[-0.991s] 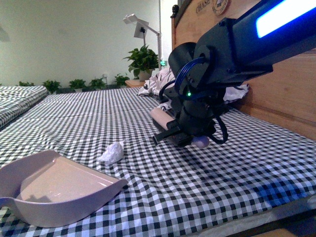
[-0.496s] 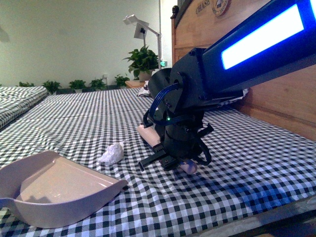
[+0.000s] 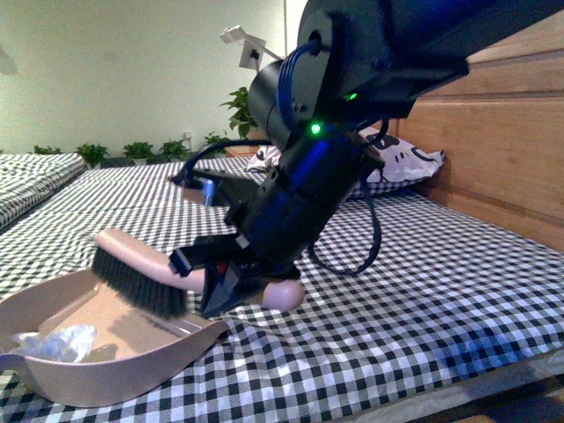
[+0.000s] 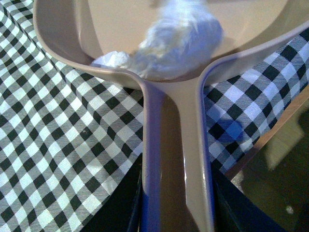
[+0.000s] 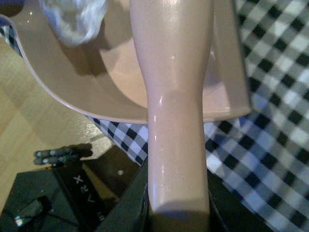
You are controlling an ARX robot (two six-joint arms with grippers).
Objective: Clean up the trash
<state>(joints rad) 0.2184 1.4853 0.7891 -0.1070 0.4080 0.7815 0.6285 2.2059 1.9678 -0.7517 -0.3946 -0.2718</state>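
The trash [image 3: 55, 342], a small crumpled white paper wad, lies inside the pink dustpan [image 3: 132, 361] near its back wall. It also shows in the left wrist view [image 4: 169, 41] and the right wrist view [image 5: 72, 17]. My left gripper [image 4: 176, 203] is shut on the dustpan's handle [image 4: 176, 145]; the gripper is out of the front view. My right gripper [image 3: 231, 280] is shut on the pink brush handle [image 5: 176, 121]. The brush [image 3: 141, 275] has dark bristles over the dustpan's mouth.
The dustpan rests on a black-and-white checked bedspread [image 3: 397, 291] near its front edge. A wooden headboard [image 3: 502, 159] runs along the right. A white pillow with black prints [image 3: 397, 163] lies at the back. A second bed [image 3: 26, 176] is at left.
My right arm swept the brush leftward across the bedspread. The paper wad moved from the bedspread into the dustpan. The dustpan stayed in place.
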